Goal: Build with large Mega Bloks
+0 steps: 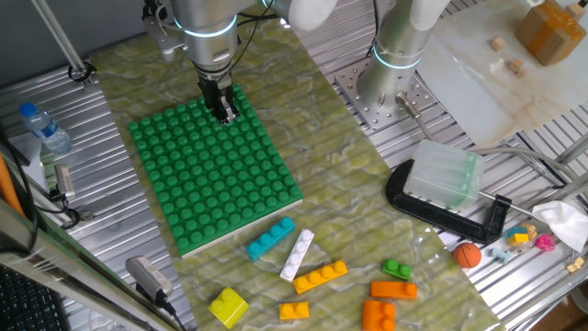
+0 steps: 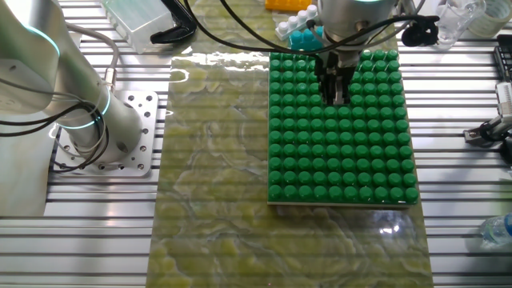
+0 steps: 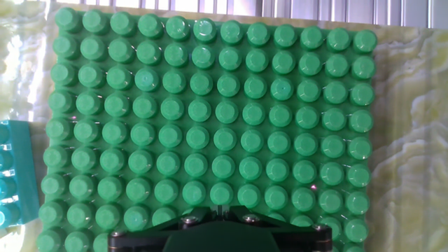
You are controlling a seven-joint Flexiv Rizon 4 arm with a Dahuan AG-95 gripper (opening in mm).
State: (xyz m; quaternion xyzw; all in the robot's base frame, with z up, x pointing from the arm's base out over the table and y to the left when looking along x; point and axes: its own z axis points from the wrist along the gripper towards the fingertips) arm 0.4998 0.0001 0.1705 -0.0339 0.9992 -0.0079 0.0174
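No text, label, brand, number or sign can be read in any of the 3 views. The bottle at the table's edge has a label band, but it is too small to make out.
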